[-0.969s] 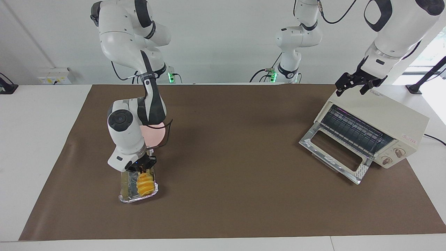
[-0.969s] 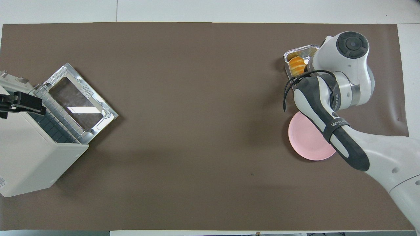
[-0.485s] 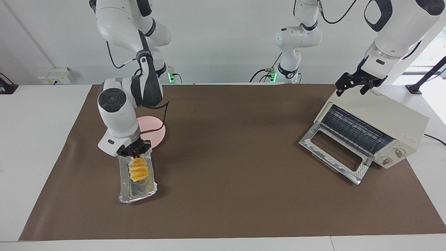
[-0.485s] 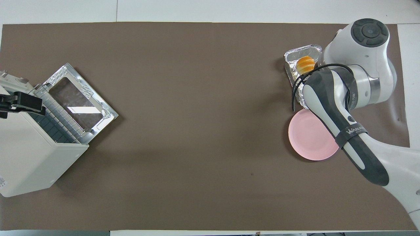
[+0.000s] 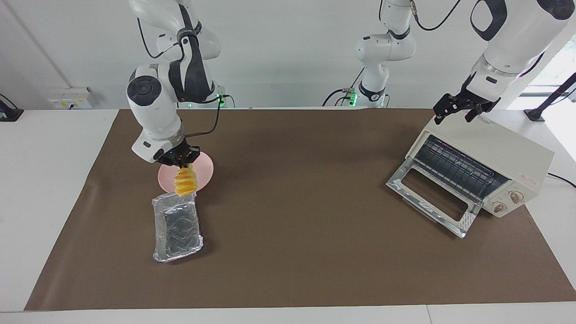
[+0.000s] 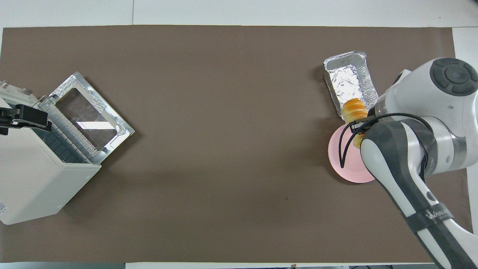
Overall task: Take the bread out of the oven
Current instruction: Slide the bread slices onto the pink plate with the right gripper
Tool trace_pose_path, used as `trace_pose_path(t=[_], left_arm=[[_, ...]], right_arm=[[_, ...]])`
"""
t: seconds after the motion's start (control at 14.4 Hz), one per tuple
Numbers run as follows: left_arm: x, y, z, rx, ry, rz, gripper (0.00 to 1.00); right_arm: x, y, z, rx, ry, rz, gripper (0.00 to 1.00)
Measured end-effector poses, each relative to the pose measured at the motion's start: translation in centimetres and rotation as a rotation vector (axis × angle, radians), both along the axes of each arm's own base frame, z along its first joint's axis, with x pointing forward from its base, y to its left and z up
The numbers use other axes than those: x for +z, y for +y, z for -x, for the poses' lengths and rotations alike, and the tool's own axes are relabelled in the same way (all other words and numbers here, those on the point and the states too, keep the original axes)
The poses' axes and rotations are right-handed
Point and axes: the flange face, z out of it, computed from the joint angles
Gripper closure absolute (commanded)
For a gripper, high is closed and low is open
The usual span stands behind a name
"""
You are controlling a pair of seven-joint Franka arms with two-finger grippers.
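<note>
My right gripper (image 5: pixel 182 163) is shut across the middle of the bread (image 5: pixel 185 182), a ridged golden-yellow loaf that hangs level in the air. The bread is over the edge of the pink plate (image 5: pixel 204 171) and the near end of the foil tray (image 5: pixel 177 227). In the overhead view the bread (image 6: pixel 354 108) shows between the tray (image 6: pixel 349 80) and the plate (image 6: pixel 341 158). The cream-white oven (image 5: pixel 495 148) stands at the left arm's end of the table with its door (image 5: pixel 427 198) dropped open and its dark rack bare. My left gripper (image 5: pixel 459 108) is open at the oven's top edge and waits.
The crinkled silver foil tray lies bare on the brown mat (image 5: pixel 297 202), farther from the robots than the plate. The oven (image 6: pixel 33 179) and its open door (image 6: pixel 89 116) take up the mat's corner at the left arm's end.
My right gripper has lifted the bread up out of the foil tray and carried it toward the robots, to over the pink plate's edge. The left arm has not moved.
</note>
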Motion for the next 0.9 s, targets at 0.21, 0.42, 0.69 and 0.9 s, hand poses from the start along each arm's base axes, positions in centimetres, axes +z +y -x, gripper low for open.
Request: trace_pose_path(t=[0.21, 0.42, 0.69, 0.9], left_arm=[[0.0, 0.0, 0.0, 0.000, 0.000, 0.000, 0.00], [0.0, 0.0, 0.0, 0.000, 0.000, 0.000, 0.00], [0.0, 0.0, 0.0, 0.000, 0.000, 0.000, 0.00], [0.0, 0.0, 0.0, -0.001, 0.000, 0.000, 0.00]], right_arm=[[-4.6, -1.0, 5.2, -0.007, -0.066, -0.006, 1.00], [-7.5, -1.4, 8.5, -0.009, -0.103, -0.012, 1.00], [-9.2, -1.8, 9.9, -0.015, -0.119, -0.016, 0.53], [-9.2, -1.9, 9.9, -0.018, -0.120, -0.016, 0.00]])
